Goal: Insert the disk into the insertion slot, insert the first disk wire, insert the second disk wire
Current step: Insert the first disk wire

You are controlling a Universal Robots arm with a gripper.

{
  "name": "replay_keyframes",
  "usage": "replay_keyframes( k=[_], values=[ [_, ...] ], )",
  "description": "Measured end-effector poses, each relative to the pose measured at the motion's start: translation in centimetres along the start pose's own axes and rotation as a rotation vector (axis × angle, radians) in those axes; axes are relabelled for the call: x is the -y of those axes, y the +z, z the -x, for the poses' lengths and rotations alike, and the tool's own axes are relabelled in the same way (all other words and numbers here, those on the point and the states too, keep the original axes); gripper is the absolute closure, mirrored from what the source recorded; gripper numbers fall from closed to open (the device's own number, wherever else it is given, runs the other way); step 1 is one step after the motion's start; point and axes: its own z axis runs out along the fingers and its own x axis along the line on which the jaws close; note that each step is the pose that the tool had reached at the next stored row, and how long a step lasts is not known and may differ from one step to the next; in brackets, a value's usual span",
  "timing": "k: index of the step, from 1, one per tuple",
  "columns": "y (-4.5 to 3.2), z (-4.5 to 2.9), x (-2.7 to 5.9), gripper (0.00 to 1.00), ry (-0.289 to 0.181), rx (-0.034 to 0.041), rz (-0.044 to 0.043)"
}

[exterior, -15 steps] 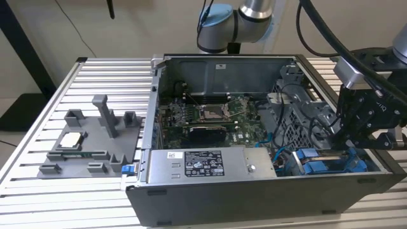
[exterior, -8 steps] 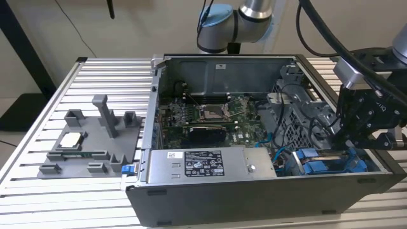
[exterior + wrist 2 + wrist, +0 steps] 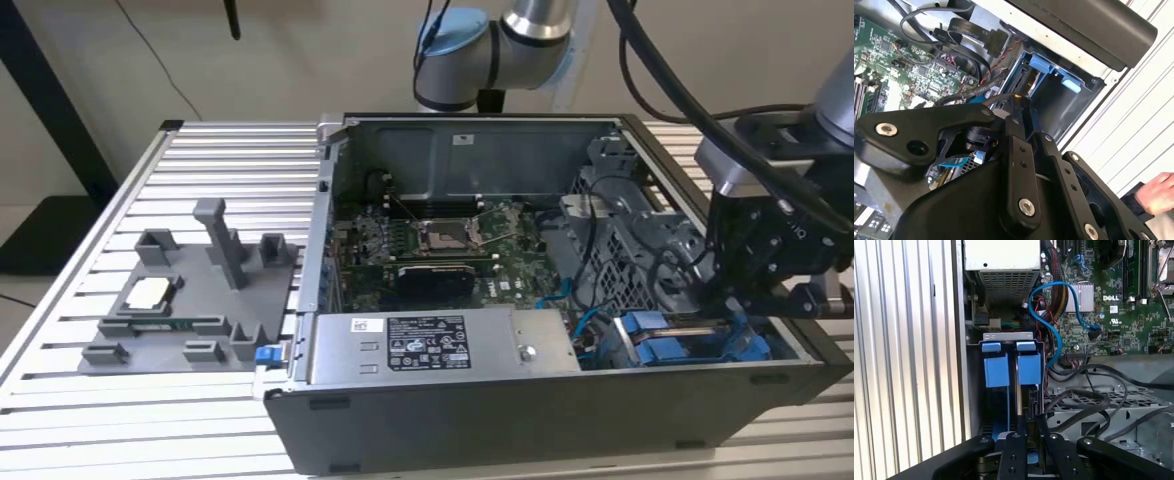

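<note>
The claw (image 3: 1032, 421) pinches the end of a black disk wire at the near edge of the disk (image 3: 1029, 371), which stands on edge straight ahead of it, down inside the slot (image 3: 1006, 336) of the open computer case (image 3: 534, 420), a blue cable (image 3: 1058, 337) curling just beyond.

Exterior view: high and well back, looking down at a slant on the slatted table (image 3: 80, 250) and the whole open computer case (image 3: 534, 420)
First wrist view: close above the tool (image 3: 1028, 426), facing into the insertion slot (image 3: 1009, 337), motherboard (image 3: 1114, 315) beyond
Second wrist view: close behind the tool, tilted, facing the same insertion slot
Shared: the slot's blue pieces (image 3: 996, 370), motherboard, table slats
</note>
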Motion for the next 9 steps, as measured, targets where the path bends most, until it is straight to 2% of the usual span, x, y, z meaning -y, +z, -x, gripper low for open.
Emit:
replay_keyframes(
  k=[2, 9],
  values=[
    [0.20, 0.05, 0.00, 0.81, -0.003, 0.0008, -0.0125],
    [1.00, 1.11, -0.08, 0.81, -0.014, 0.0024, -0.0393]
  ],
)
